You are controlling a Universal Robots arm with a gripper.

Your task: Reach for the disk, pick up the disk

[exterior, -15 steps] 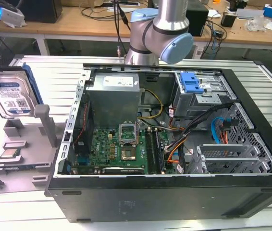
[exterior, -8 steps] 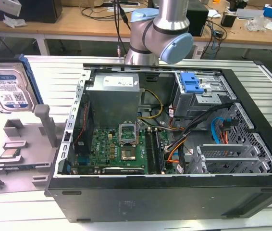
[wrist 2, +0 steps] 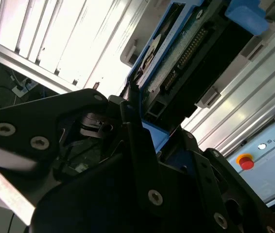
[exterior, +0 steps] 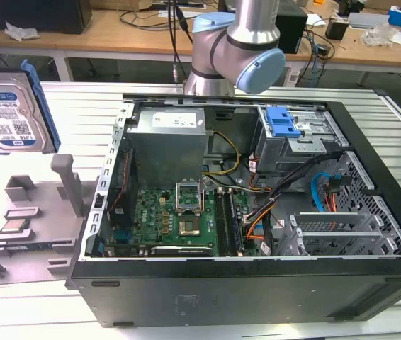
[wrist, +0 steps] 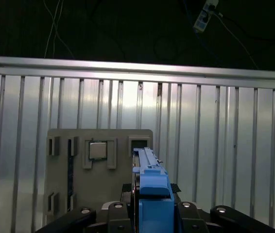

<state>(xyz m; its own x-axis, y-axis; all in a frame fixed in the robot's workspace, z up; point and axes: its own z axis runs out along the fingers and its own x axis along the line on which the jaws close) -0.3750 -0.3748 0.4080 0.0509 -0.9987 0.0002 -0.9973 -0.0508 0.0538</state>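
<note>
The tool (wrist: pixel 153 209) is closed on the disk (exterior: pixel 13 106), clamping its blue bracket edge. The disk hangs upright, seemingly just above the tray (exterior: pixel 37 205).

The grip sits on a thin plastic rim, so the heavy disk could pivot or slip. If it dropped onto the tray, it might strike the chip (wrist: pixel 97 150) seated there.

Under the tray, the counter (exterior: pixel 80 95) is ribbed white metal, hard and unforgiving. Beside the tray stands 1 open case (exterior: pixel 257 297). Beyond the tray are wooden benches (exterior: pixel 115 32) strewn with cables.
</note>
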